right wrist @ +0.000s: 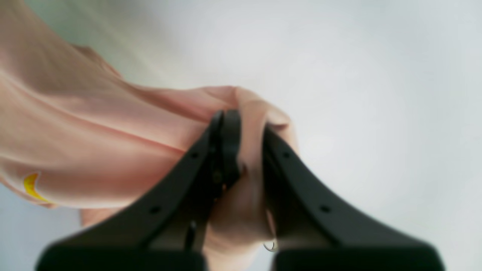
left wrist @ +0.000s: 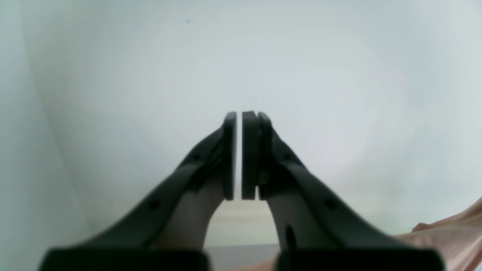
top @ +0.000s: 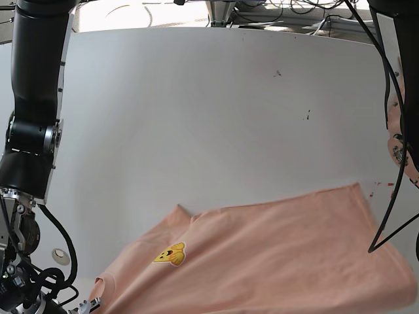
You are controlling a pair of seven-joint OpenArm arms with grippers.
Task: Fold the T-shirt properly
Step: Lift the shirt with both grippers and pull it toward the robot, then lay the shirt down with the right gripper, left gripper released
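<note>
Two arms are working over a white desk (top: pixel 196 118), w/ the T-shirt (top: pixel 275 255) lying across the lower half of the base view, peach fabric spreading from lower left to the right edge, partly lifted and wrinkling rather than lying flat. Its yellow face emblem (top: pixel 171 254) is sitting at lower centre-left, facing up. In the right wrist view the right gripper (right wrist: pixel 244 124) is pinching a bunched fold of the shirt btwn its black fingers (right wrist: pixel 226 143), cloth bulging out above and below the pads; the rest of the fabric is trailing off to the left of the frame, and a sliver of the yellow emblem is showing at the lower left edge. In the left wrist view the left gripper (left wrist: pixel 241 154) is sitting closed, pads nearly touching w/ only a thin bright slit btwn them and no cloth in the slit; it is pointing at bare white wall, w/ a bit of peach fabric showing at the lower right corner of that frame. In the base view a black arm (top: pixel 33 118) is standing along the left edge and black cables (top: pixel 386 91) are hanging down the right edge; neither gripper is clearly visible there.
</note>
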